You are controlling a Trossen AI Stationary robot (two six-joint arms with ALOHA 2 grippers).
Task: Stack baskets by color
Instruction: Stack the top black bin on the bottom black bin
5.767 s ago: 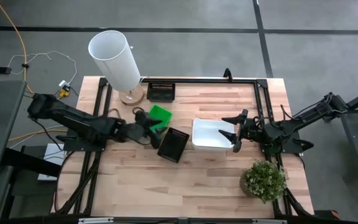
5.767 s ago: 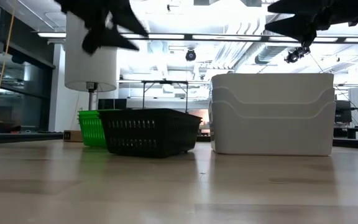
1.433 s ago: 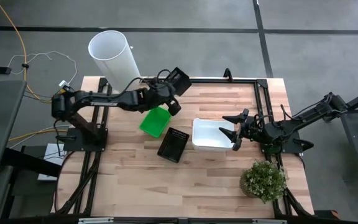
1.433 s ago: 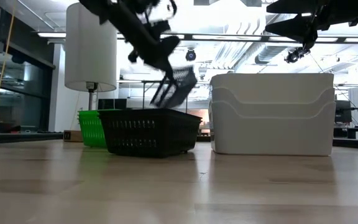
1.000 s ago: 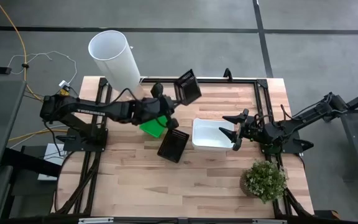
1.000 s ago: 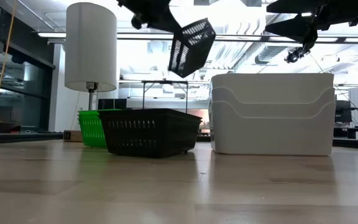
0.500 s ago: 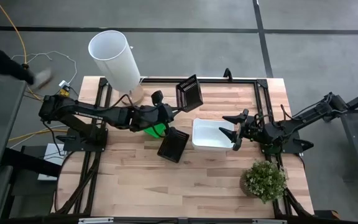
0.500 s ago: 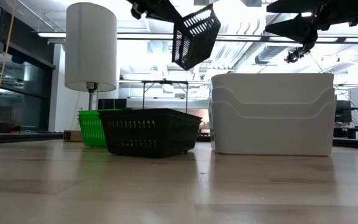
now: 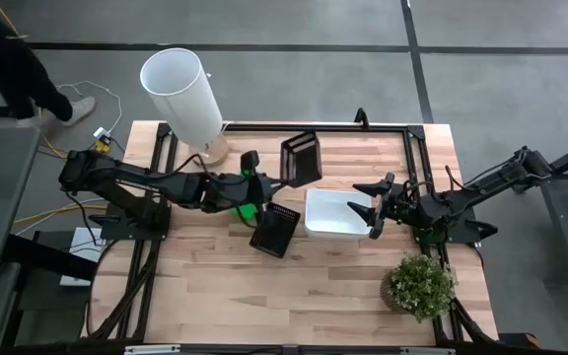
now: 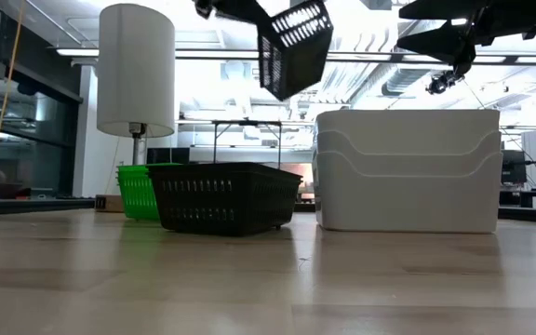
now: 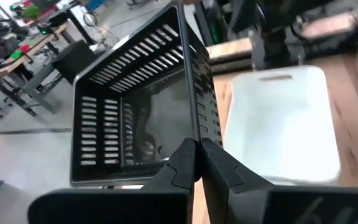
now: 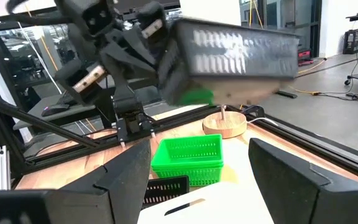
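Left gripper [image 11: 194, 163]: pinched shut on rim of black basket [image 9: 301, 158], held tilted in the air.
Second black basket [image 9: 275, 229]: on table [image 9: 343, 296], beside green basket [image 9: 250, 204]. Likely light, stiff; slatted walls give purchase.
White baskets [image 9: 335, 211]: nested, under spread right gripper [image 9: 373, 211].
Wood top; workshop behind.

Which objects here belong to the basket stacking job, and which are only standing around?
Job:
- black basket held in the air by the shut left gripper
- second black basket on the table
- green basket
- white baskets

Standing around:
- white cylinder
- potted plant
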